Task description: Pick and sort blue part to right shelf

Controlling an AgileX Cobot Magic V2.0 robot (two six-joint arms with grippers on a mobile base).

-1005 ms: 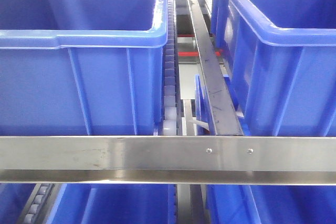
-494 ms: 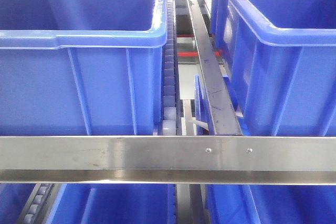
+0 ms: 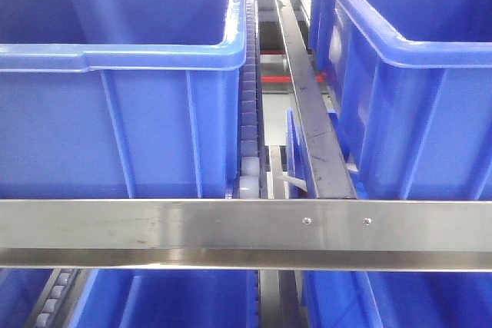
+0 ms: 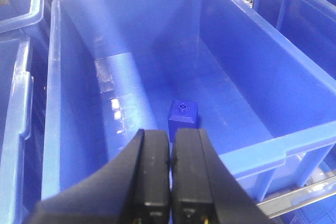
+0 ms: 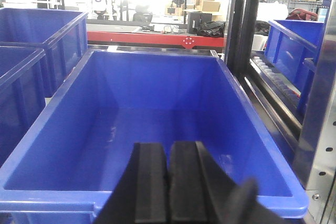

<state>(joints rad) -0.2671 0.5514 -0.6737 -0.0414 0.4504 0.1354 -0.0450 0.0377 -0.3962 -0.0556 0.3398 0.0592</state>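
Note:
A small dark blue block, the blue part [image 4: 182, 115], lies on the floor of a large blue bin [image 4: 79, 40] in the left wrist view. My left gripper [image 4: 171, 139] hangs above the bin's near rim, shut and empty, just short of the part. My right gripper [image 5: 168, 153] is shut and empty above the near rim of another blue bin [image 5: 157, 77] that holds nothing I can see. The front view shows the shelf's flat steel front rail [image 3: 231, 224] with two screws and white roller tracks [image 3: 249, 113]. Neither gripper shows in the front view.
Large blue bins stand left [image 3: 115, 59] and right [image 3: 415, 74] on the rack, with more bins [image 3: 169, 297] on the level below. A dark steel divider rail [image 3: 307, 105] runs between them. A steel upright [image 5: 315, 150] stands right of my right gripper.

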